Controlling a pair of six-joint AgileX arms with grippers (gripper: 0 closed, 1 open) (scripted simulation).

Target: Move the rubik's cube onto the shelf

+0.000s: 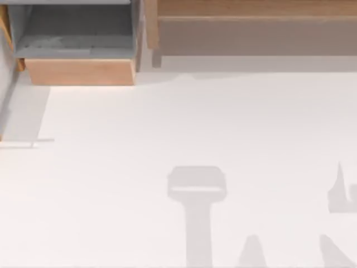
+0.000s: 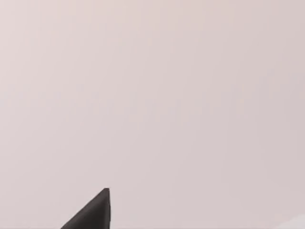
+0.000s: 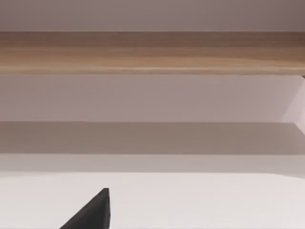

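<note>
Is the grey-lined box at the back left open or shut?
Open: the grey-lined box shows its bare grey inside from above.

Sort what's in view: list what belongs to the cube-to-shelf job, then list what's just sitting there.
Belongs to the job:
- shelf, the long wooden ledge at the table's far right

Just sitting there:
- open drawer box, grey inside with a light wooden front, far left
- white table
</note>
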